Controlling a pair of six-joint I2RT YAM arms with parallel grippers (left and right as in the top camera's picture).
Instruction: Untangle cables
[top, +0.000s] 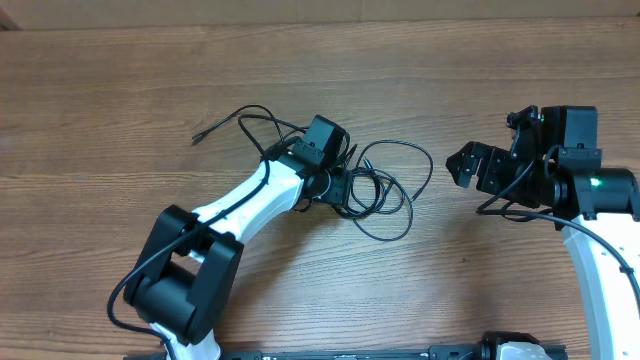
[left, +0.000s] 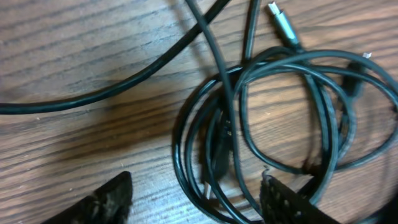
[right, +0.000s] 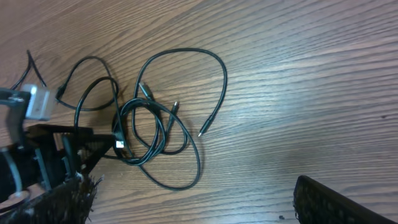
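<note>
The cables (top: 388, 196) are thin black cords tangled in overlapping loops at the table's middle. One strand runs up-left to a plug end (top: 198, 137). My left gripper (top: 347, 190) is low over the left side of the tangle. In the left wrist view it (left: 196, 196) is open, with several loops of the cables (left: 280, 106) lying between its fingers and a metal plug (left: 283, 23) at the top. My right gripper (top: 463, 164) hovers to the right of the tangle. It (right: 196, 202) is open and empty, and its view shows the cables (right: 152, 134) to the upper left.
The wooden table (top: 120, 90) extends all around. The left arm's white link (top: 255, 195) lies diagonally from the bottom left toward the tangle. The right arm (top: 590, 190) stands at the right edge. A free cable tip (right: 201, 133) points away from the right gripper.
</note>
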